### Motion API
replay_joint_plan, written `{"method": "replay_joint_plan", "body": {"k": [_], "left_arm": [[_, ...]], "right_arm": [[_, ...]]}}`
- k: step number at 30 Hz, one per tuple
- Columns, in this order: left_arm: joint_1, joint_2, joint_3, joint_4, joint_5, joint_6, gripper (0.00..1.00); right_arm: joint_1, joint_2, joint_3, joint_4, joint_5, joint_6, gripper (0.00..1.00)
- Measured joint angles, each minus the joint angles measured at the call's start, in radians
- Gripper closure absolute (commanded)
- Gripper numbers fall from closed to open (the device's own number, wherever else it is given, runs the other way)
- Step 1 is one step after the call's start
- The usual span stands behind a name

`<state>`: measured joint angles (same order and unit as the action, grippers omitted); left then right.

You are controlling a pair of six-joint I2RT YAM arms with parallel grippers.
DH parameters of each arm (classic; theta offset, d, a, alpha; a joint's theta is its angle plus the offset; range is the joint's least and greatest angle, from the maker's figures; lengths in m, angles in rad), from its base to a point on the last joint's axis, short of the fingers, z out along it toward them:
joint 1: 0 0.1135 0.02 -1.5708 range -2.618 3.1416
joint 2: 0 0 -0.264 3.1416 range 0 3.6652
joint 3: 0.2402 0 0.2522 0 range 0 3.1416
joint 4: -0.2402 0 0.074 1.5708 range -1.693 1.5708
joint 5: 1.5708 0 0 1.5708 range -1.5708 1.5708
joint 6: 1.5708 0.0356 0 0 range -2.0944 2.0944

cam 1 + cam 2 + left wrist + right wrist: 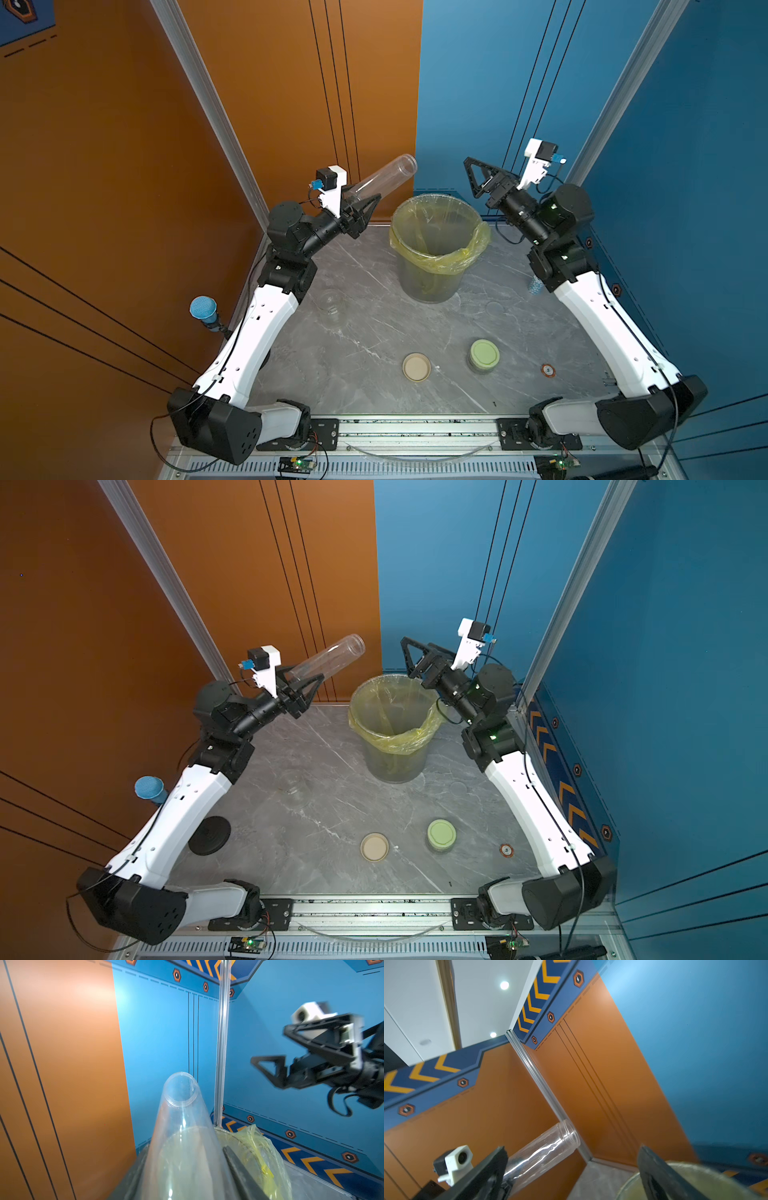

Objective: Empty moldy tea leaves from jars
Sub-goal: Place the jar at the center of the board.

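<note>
Your left claw is pinched on the lower body of the tall narrow jar, with one finger on each side of the clear wall. The jar has no lid and is tilted. Its base sits back at the claw, and its open mouth points up and away toward the rear corner. The left wrist view looks along the jar to its rim, and the wall there is see-through.

The bin, grey with a yellow bag, stands just ahead of that claw and below it. The jar's mouth is higher than the bin's rim.

Your right claw is spread wide and grips nothing. It is raised at the far side of the bin, facing your left claw across it. The right wrist view shows the bin's rim just under one finger.

The wide jar stands upright and uncapped on the table, behind and below your left claw, near that forearm. The beige lid lies flat nearer to you, apart from the wide jar. The short jar, with its pale green lid on, stands near the beige lid, well behind and below your right claw.
</note>
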<state>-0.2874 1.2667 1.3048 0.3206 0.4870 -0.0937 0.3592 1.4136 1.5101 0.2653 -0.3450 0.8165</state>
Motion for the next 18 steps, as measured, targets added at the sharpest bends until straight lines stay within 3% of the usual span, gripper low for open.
{"method": "replay_joint_plan", "body": {"k": [3, 8, 18], "left_arm": [[-0.036, -0.042, -0.066, 0.081, -0.040, 0.027, 0.56], [-0.081, -0.078, -0.114, 0.156, -0.087, 0.070, 0.56], [-0.120, -0.087, -0.153, 0.195, -0.122, 0.095, 0.56]], "right_arm": [[0.032, 0.090, -0.013, 0.069, -0.027, 0.204, 0.00], [0.096, 0.159, -0.013, 0.148, -0.029, 0.385, 0.00], [0.208, 0.184, 0.018, 0.270, -0.026, 0.460, 0.01]]}}
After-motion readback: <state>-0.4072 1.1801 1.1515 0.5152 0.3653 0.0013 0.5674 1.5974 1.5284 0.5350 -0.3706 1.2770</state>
